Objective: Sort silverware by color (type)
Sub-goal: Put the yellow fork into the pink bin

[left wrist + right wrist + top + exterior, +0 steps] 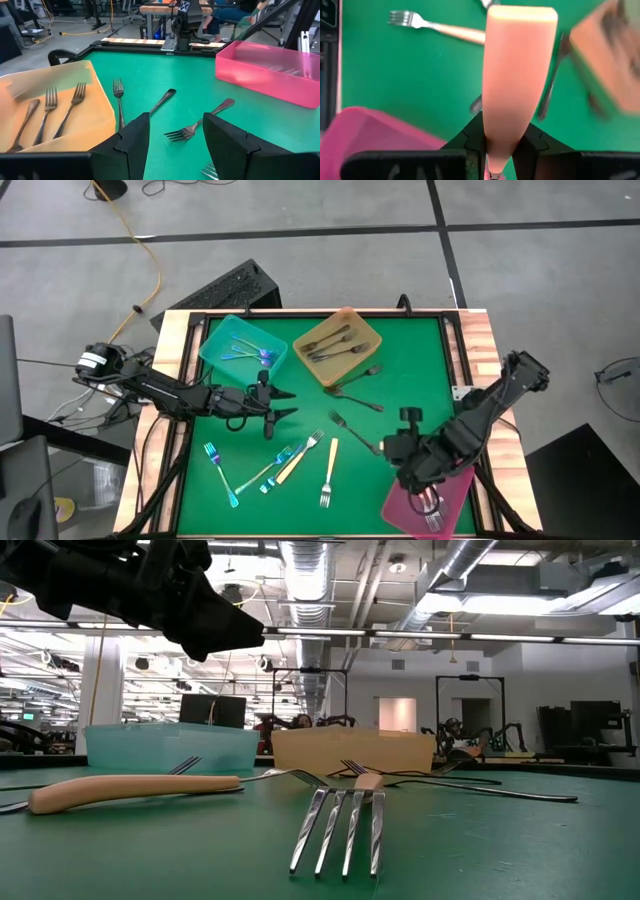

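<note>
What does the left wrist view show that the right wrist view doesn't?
Only the left wrist view shows the left gripper with its jaws open and empty, and three dark forks lying in the amber tray. Only the right wrist view shows the right gripper shut on a cream handle, plus a cream-handled fork loose on the mat. Both show the green mat and the pink tray.

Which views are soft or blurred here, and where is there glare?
Right wrist view: the cream handle in the right gripper is blurred, as is the amber tray. Low view: the near fork is soft, ceiling lights glare. High and left wrist views: sharp, evenly lit.
</note>
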Motion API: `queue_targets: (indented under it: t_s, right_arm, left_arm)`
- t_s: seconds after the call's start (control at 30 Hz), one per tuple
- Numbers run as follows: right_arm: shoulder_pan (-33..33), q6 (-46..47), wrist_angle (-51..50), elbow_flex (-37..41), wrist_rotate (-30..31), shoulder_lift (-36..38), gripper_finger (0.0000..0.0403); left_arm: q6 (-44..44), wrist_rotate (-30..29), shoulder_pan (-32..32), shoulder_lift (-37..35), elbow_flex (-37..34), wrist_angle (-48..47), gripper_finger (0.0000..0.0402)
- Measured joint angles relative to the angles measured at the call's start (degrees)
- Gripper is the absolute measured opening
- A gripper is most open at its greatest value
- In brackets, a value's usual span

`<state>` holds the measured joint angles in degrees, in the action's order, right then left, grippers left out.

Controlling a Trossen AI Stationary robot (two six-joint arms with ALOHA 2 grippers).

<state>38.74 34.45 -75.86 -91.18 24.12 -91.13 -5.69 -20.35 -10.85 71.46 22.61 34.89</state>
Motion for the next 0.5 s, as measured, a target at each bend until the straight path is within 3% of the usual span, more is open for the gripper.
queue_targets:
  t_s: [0.27,0.5]
  right_arm:
    - [5.2,22.1,1.5,0.0,-9.6,0.0,0.0084]
    - [9.8,51.9,2.4,1.2,-5.3,0.0,0.0084]
  left_arm:
    - [0.0,-2.2,0.0,0.0,0.0,0.1,0.0169]
    - [0.1,-2.8,0.0,0.0,0.0,0.1,0.0169]
